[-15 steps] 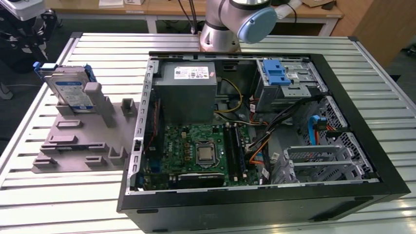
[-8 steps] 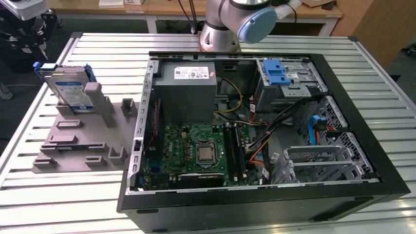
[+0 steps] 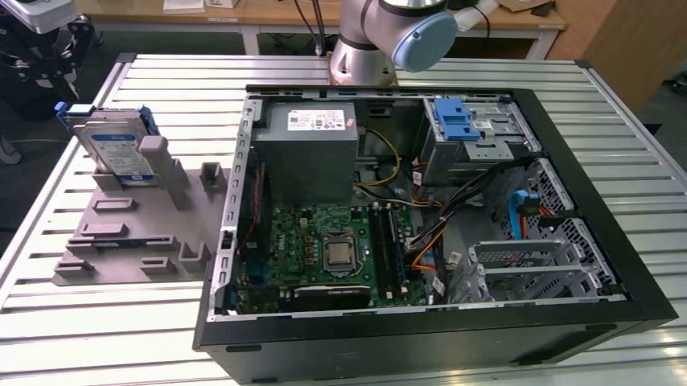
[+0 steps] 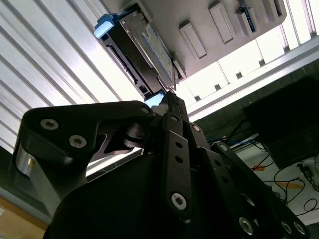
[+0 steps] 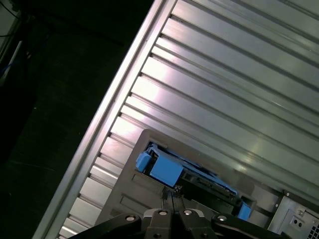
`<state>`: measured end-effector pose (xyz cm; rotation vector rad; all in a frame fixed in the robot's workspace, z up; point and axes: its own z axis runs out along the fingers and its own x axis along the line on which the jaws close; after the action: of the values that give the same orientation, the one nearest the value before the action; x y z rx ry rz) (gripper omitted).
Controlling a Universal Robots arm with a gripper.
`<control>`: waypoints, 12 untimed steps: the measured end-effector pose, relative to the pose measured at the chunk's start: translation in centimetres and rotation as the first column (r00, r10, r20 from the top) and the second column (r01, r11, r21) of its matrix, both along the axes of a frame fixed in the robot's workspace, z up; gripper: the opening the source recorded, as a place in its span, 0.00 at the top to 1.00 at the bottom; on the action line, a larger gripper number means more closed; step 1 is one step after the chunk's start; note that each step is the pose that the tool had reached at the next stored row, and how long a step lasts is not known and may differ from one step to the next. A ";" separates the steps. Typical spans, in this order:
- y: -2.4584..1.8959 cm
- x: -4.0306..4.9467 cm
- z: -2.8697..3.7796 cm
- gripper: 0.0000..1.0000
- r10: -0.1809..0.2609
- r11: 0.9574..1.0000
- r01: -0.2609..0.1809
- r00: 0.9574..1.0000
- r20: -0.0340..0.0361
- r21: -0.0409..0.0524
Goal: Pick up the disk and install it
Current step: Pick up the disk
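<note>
The disk (image 3: 113, 149) stands on edge in a grey holder (image 3: 129, 233) at the exterior view's left, its white-and-blue label facing the exterior camera and its blue carrier framing it. My gripper (image 3: 54, 72) hangs just beyond the disk's far end, off the table's left edge. In the first wrist view the two thin fingertips (image 5: 170, 195) lie together, a short way from the disk's blue end tab (image 5: 164, 169). The second wrist view has the gripper (image 4: 169, 97) tip almost at the disk's (image 4: 144, 50) edge. Nothing is between the fingers.
An open computer case (image 3: 601, 265) lies on the slatted metal table (image 3: 108, 338), to the right of the holder. Inside are a grey power-supply box (image 3: 311, 153), a motherboard (image 3: 322, 249), and a metal drive cage with a blue latch (image 3: 456, 121). The arm's base (image 3: 376, 40) stands behind the case.
</note>
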<state>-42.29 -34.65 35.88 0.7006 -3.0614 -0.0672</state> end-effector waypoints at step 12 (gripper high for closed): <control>0.00 -0.01 -0.01 0.89 0.147 0.989 -0.147 0.989 0.000 0.000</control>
<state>-42.30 -34.65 35.87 0.9241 -2.9983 -0.0669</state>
